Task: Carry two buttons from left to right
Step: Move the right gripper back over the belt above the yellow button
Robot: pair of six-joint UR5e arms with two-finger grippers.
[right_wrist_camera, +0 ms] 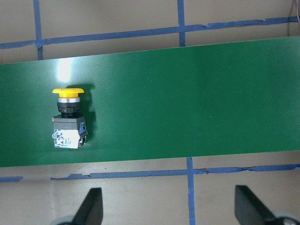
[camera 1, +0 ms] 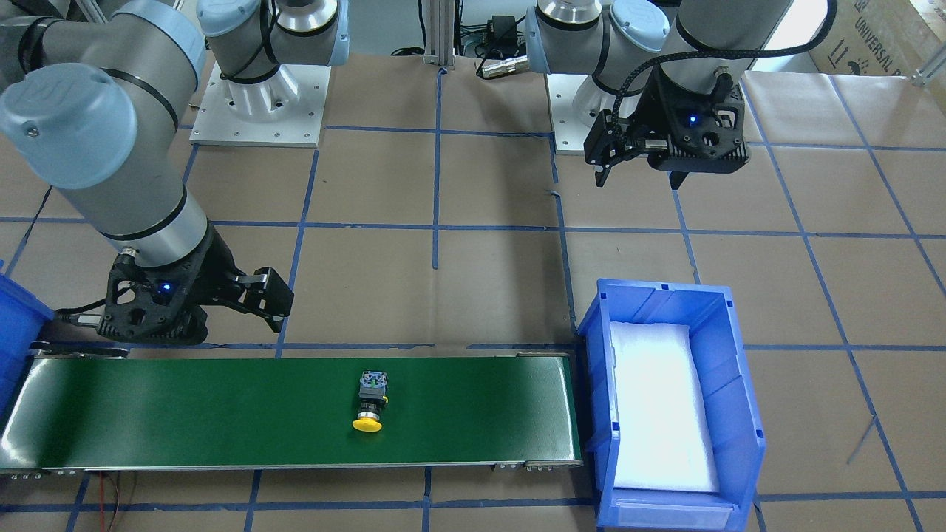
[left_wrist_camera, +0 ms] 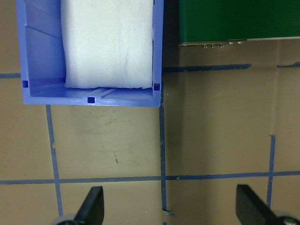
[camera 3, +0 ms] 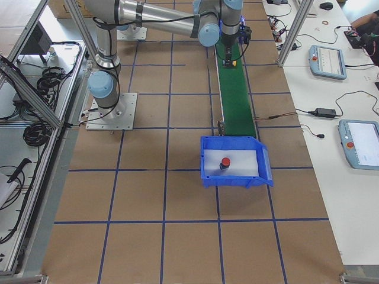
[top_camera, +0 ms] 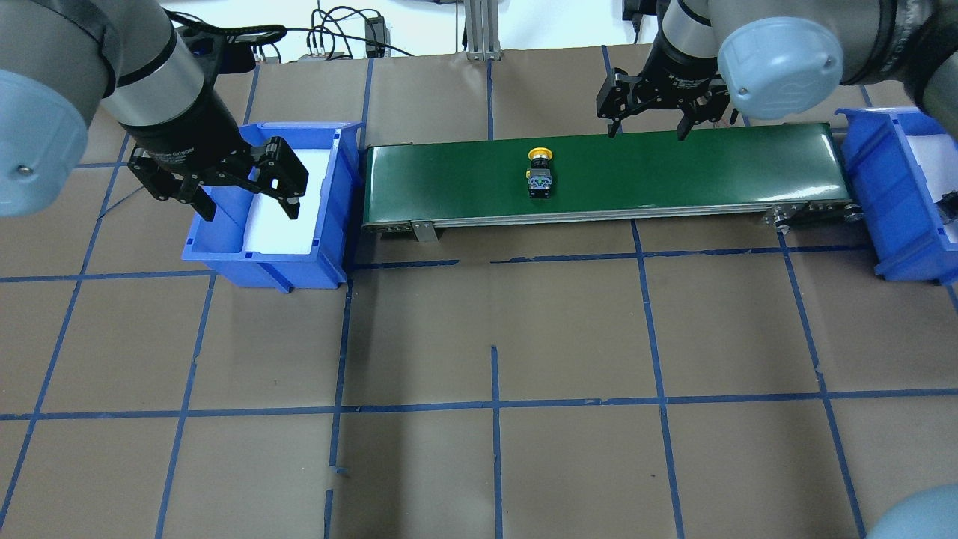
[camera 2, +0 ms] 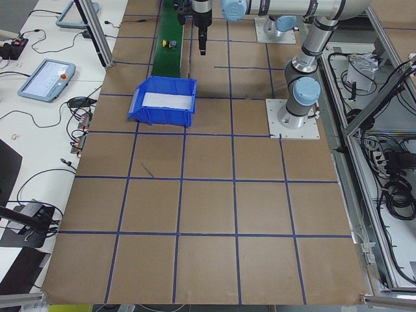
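Observation:
The button with a yellow cap [top_camera: 540, 174] lies on its side at the middle of the green conveyor belt [top_camera: 673, 168], cap toward the far edge. It also shows as the yellow button [camera 1: 369, 403] and the yellow button [right_wrist_camera: 69, 124]. A red-capped button [camera 3: 225, 163] sits on the white foam in the right blue bin [camera 3: 234, 177]. My right gripper [top_camera: 646, 132] hangs open by the belt's near edge, to the right of the yellow button. My left gripper [top_camera: 251, 212] hangs open and empty above the table, on the near side of the left blue bin [top_camera: 224, 258].
The left bin [camera 1: 728, 384] holds only a white foam pad [camera 1: 661, 406]. The right bin [top_camera: 872, 187] stands at the belt's right end. Brown paper with a blue tape grid covers the table [top_camera: 494, 337]. Both arm bases [camera 1: 259, 103] are bolted at the robot's side.

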